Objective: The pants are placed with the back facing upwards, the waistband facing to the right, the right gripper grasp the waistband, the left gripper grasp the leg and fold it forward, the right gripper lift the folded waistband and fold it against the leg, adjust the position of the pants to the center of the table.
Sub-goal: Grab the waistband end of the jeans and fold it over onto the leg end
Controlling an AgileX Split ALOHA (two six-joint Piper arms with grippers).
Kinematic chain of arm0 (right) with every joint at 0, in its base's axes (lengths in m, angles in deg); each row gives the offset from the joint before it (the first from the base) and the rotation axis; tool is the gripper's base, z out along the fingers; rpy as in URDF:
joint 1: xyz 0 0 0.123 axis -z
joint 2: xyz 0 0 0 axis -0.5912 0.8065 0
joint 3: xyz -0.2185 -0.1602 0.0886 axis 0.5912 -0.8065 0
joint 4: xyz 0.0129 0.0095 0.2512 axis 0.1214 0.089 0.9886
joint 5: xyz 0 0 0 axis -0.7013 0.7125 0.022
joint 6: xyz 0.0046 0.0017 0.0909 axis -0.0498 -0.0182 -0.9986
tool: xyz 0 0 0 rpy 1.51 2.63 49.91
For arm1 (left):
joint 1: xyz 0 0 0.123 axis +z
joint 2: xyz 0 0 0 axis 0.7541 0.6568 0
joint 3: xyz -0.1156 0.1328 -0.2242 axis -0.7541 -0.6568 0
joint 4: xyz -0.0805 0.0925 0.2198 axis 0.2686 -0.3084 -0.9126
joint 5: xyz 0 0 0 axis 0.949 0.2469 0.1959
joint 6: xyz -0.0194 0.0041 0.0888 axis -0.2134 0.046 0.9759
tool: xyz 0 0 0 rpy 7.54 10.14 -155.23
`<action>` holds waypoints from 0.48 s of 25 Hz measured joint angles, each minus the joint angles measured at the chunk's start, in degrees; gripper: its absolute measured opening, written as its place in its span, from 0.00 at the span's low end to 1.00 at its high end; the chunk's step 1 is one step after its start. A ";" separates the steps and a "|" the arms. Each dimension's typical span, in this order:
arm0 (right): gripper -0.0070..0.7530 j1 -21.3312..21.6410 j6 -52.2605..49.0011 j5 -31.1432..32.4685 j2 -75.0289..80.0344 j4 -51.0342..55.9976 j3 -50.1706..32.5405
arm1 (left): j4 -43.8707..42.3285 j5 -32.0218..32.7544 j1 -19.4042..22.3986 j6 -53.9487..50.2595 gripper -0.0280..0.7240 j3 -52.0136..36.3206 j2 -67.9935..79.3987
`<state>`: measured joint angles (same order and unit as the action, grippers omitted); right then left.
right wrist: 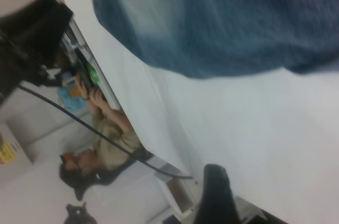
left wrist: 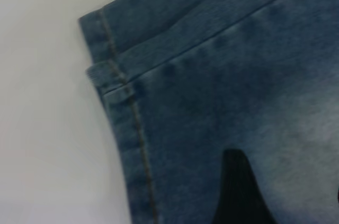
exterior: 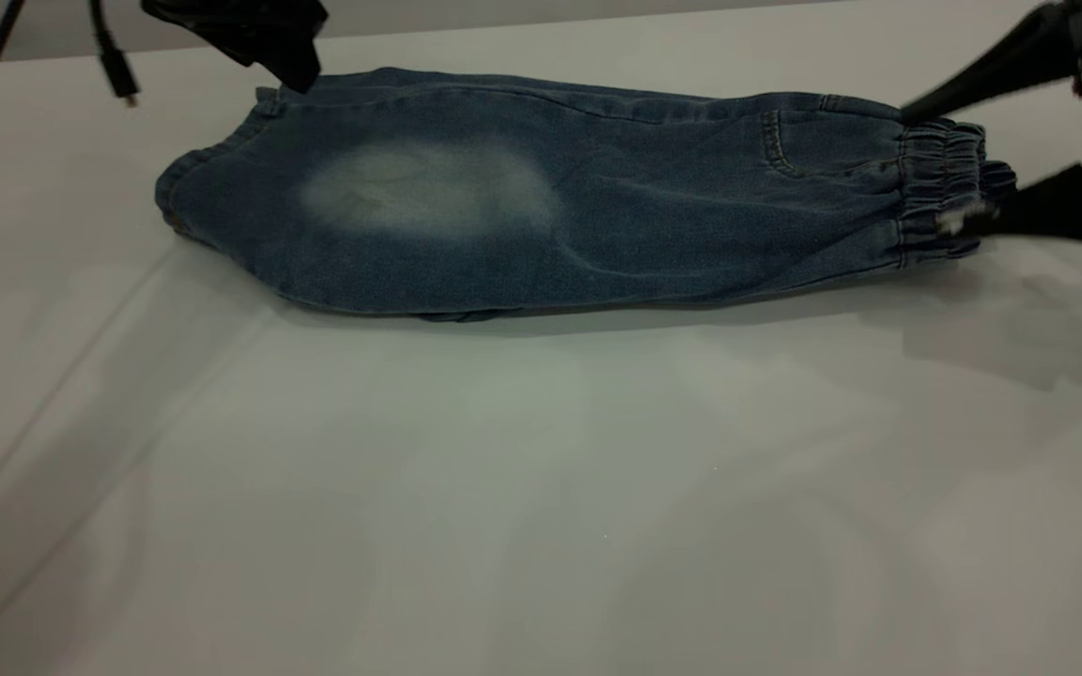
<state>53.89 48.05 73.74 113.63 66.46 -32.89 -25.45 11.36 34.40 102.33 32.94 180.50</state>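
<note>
You have one pair of pants lying folded lengthwise along the far side of the tabletop, hem to your left, elastic waistband to your right. Your right gripper sits at that waistband with its fingers spread, one above the gathered band and the scuffed one below it, not clamped. Your left gripper hovers over the far hem corner; its fingers are spread. Its wrist view shows a black fingertip above the denim near the stitched hem. A pale faded patch marks the upper layer. The tabletop is plain white. Beyond its edge, the right wrist view shows one seated person and a black cable.
</note>
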 joint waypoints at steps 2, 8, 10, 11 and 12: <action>0.60 0.00 1.41 -2.28 0.00 -0.28 -1.28 | 0.22 0.06 -0.14 0.00 0.58 0.00 0.00; 0.60 0.00 7.63 -11.28 0.00 0.26 -1.35 | 1.49 0.77 -0.45 -0.13 0.58 0.00 0.00; 0.60 0.00 11.35 -13.31 0.00 -0.64 -1.35 | 1.71 0.71 -0.80 -0.02 0.58 0.00 0.00; 0.60 0.00 13.55 -14.34 0.00 -0.64 -1.35 | 1.71 0.77 -1.01 -0.02 0.58 0.00 0.00; 0.60 0.00 15.81 -14.97 0.00 -0.16 -1.35 | 1.71 0.77 -1.09 -0.02 0.58 0.00 0.00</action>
<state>53.89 63.86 58.77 113.63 66.29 -34.24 -23.74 12.12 33.31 102.31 32.94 180.50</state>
